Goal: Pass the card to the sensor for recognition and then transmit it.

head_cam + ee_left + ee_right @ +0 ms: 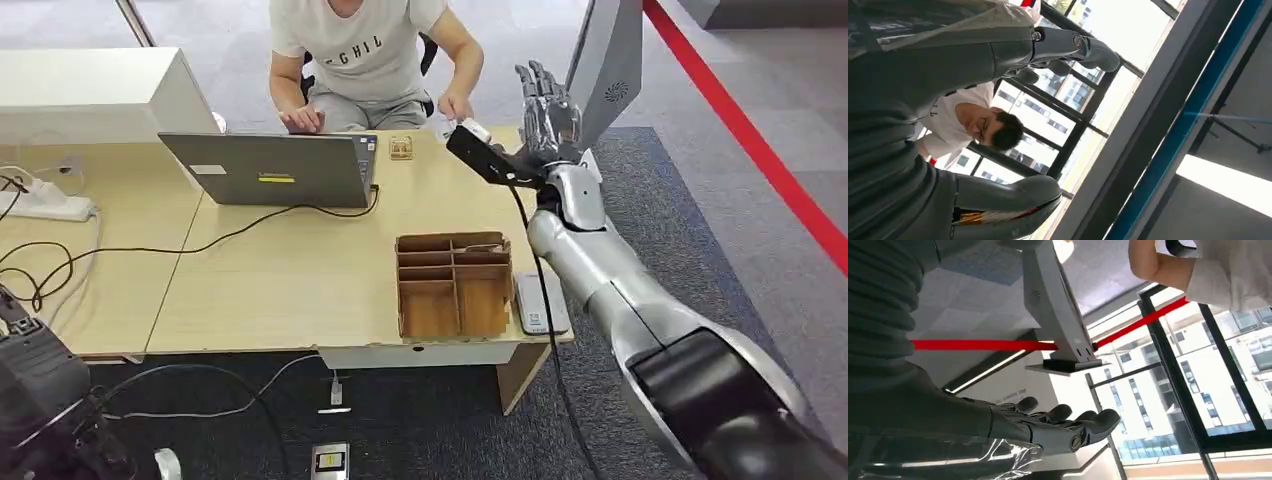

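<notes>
My right hand [546, 108] is raised over the table's far right corner, fingers stretched upward and apart, palm empty. In the right wrist view the same hand [1048, 427] lies flat and bare below the grey sensor stand [1058, 315]. That stand [606, 70] rises just right of the hand. A person's hand [455, 104] reaches in beside a small white card-like thing [472, 129]; I cannot tell who holds it. My left hand [998, 125] has its fingers and thumb apart with nothing between them.
A person in a white shirt [365, 50] sits behind the wooden table [280, 270]. On it are an open laptop [270, 170], a divided wooden box [455, 285], a grey device [540, 302] and cables [60, 255]. A white cabinet [90, 95] stands back left.
</notes>
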`<state>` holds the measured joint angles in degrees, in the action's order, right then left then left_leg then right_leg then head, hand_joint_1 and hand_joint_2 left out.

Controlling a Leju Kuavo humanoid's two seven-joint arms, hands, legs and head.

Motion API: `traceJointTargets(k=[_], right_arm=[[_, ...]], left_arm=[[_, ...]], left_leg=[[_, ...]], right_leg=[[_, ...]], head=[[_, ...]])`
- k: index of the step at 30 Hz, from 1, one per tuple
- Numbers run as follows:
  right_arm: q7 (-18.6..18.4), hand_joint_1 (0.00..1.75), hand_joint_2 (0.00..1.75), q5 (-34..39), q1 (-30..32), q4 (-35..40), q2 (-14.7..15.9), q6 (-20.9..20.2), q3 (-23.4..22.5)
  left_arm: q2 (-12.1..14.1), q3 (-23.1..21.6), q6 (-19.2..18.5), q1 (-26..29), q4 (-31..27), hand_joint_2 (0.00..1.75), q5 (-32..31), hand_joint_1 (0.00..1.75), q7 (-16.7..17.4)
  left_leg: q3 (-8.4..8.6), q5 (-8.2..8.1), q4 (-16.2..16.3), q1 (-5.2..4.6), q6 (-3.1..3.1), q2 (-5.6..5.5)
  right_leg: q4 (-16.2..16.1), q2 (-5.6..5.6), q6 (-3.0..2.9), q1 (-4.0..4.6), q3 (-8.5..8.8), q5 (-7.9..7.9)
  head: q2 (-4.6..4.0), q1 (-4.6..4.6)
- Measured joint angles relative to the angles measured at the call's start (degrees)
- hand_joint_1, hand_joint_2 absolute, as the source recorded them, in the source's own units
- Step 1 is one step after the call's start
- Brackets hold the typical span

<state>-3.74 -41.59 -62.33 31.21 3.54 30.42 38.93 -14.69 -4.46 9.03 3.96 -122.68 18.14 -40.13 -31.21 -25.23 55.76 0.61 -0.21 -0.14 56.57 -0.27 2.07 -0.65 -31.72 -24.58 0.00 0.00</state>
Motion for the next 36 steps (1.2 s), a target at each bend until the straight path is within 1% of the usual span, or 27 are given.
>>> traceJointTargets(k=[6, 11, 13, 16, 19, 22, 25, 28, 30, 33, 36], right_arm=[[1.8, 0.0, 1.75, 2.4, 2.7, 5.5, 2.8, 0.4, 0.1], [1.0, 0.0, 1.75, 3.7, 8.4, 15.4, 6.9, -0.3, 0.1], [0.7, 0.0, 1.75, 5.5, 10.9, 18.6, 8.2, -1.3, -0.3], [0.6, 0.0, 1.75, 11.8, 17.0, 27.1, 11.5, -4.3, -1.6], [0.6, 0.0, 1.75, 21.0, 23.7, 35.2, 14.9, -8.6, -3.9], [0.7, 0.0, 1.75, 25.9, 29.4, 41.4, 17.7, -12.6, -5.7], [0.6, 0.0, 1.75, 28.3, 34.9, 47.6, 20.3, -15.4, -7.5], [-0.4, 0.0, 1.75, 28.7, 38.4, 52.8, 22.4, -17.8, -9.1], [-1.4, 0.0, 1.75, 28.9, 40.0, 56.0, 23.6, -19.4, -10.0], [-2.5, 0.0, 1.75, 31.4, 42.2, 60.4, 25.2, -22.4, -11.3], [-2.5, 0.0, 1.75, 32.7, 43.5, 64.0, 26.2, -24.4, -12.3]], left_arm=[[0.0, 0.6, 0.6, 0.1, 0.0, 1.75, -0.4, 0.0, 0.0], [-0.1, 1.8, 0.8, 0.5, -0.1, 1.75, -0.8, 0.0, 0.0], [-0.2, 2.1, 1.3, 0.9, -0.3, 1.75, -1.0, 0.0, 0.0], [-0.3, 3.0, 1.9, 1.9, -1.0, 1.75, -1.4, 0.0, 0.0], [-0.6, 3.8, 2.7, 3.5, -1.9, 1.75, -1.7, 0.0, 0.0], [-0.8, 4.2, 3.6, 4.4, -2.6, 1.75, -1.9, 0.0, 0.0], [-0.9, 4.4, 5.3, 5.4, -3.5, 1.75, -2.4, 0.0, 0.0], [-1.0, 4.4, 6.6, 5.6, -4.4, 1.75, -2.8, 0.0, 0.0], [-1.0, 4.5, 7.5, 5.9, -4.9, 1.75, -2.8, 0.0, 0.0], [-0.9, 4.5, 9.0, 6.1, -5.6, 1.75, -2.8, 0.0, 0.0], [-0.8, 4.2, 11.2, 6.4, -6.2, 1.75, -3.2, 0.0, 0.0]], left_leg=[[-0.03, 0.0, 0.0, 0.0, 0.0, 0.0], [0.01, -0.01, 0.0, 0.01, 0.0, -0.01], [0.01, -0.01, 0.0, 0.01, 0.0, -0.02], [0.01, -0.02, 0.0, 0.01, -0.01, -0.01], [0.0, -0.06, 0.0, 0.0, 0.02, -0.06], [0.01, -0.1, 0.0, -0.01, 0.01, -0.03], [-0.01, -0.1, 0.0, -0.01, 0.01, -0.06], [0.01, -0.1, 0.0, -0.01, 0.01, -0.05], [0.01, -0.1, 0.0, -0.01, 0.01, -0.05], [0.0, -0.1, 0.0, -0.01, 0.01, -0.05], [0.01, -0.1, 0.0, -0.01, 0.01, -0.02]], right_leg=[[0.0, 0.0, 0.0, 0.0, 0.0, 0.0], [0.0, -0.01, 0.0, 0.01, 0.02, -0.01], [0.0, -0.01, 0.0, 0.01, 0.02, -0.01], [-0.1, -0.01, 0.0, 0.01, 0.04, -0.02], [-0.1, -0.05, 0.03, 0.0, 0.1, -0.06], [-0.1, -0.01, 0.02, -0.01, 0.07, -0.06], [-0.1, -0.03, 0.02, -0.01, 0.06, -0.07], [-0.1, -0.02, 0.02, 0.0, 0.07, -0.07], [-0.1, -0.02, 0.02, 0.0, 0.06, -0.07], [-0.1, -0.02, 0.02, -0.01, 0.07, -0.07], [-0.1, -0.01, 0.02, -0.01, 0.08, -0.06]], head=[[0.0, 0.0], [0.0, 0.0], [0.0, -0.02], [0.0, 0.0], [0.0, 0.02], [0.0, 0.0], [0.0, -0.02], [0.0, 0.0], [0.0, 0.0], [0.0, 0.0], [0.0, 0.0]])
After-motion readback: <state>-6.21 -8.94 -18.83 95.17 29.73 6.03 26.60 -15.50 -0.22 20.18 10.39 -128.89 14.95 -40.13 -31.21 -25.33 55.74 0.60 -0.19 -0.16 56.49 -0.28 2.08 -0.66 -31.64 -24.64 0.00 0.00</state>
